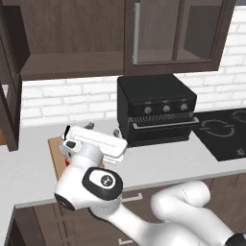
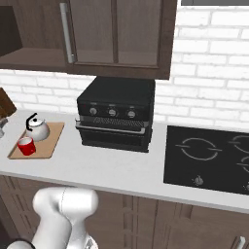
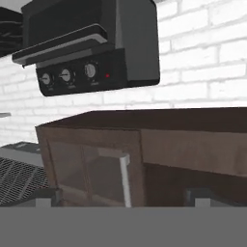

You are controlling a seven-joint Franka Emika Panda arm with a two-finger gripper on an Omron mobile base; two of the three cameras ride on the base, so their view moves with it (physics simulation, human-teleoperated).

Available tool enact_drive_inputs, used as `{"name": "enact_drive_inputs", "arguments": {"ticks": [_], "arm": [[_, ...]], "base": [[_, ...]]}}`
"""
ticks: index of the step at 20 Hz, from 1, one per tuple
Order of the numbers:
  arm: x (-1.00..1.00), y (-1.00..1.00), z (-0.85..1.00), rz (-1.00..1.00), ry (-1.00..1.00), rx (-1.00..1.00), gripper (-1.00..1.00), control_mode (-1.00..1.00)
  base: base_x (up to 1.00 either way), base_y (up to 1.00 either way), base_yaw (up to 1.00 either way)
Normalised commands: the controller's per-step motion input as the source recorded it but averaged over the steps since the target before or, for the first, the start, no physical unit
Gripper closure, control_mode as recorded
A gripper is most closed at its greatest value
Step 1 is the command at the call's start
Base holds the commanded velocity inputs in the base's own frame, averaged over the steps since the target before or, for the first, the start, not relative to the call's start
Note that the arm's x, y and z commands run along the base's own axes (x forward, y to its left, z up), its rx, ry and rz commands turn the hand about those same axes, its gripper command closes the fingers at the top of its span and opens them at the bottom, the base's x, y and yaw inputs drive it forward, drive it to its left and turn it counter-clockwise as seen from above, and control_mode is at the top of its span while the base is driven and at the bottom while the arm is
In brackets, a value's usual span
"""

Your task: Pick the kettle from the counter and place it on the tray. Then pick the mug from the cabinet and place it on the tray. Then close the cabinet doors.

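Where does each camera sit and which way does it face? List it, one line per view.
Left base view: behind the arm, left side, looking forward and down at counter, oven and cabinet; the arm rises lower right.
Right base view: behind, right side, same direction; shows kettle and mug on the tray; arm lower left.
Hand view: on the hand, rolled upside down, facing the cabinet; fingertips at bottom.
Shared: oven and cabinet in all three.

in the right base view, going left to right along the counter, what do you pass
red mug → kettle, both on the tray → black oven → black cooktop
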Motion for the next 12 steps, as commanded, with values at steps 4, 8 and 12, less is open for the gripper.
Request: {"name": "enact_drive_inputs", "arguments": {"ticks": [4, 8, 12], "arm": [[-0.04, 0.95, -0.11, -0.16, 0.02, -0.11, -1.00, -1.00], [-0.11, 0.83, -0.15, -0.27, 0.00, -0.03, -1.00, -1.00], [-0.11, 0.55, -0.16, -0.20, -0.02, 0.00, -1.00, -1.00]], "base": [[0.00, 0.00, 0.00], [0.00, 0.00, 0.00], [0.00, 0.00, 0.00]]}}
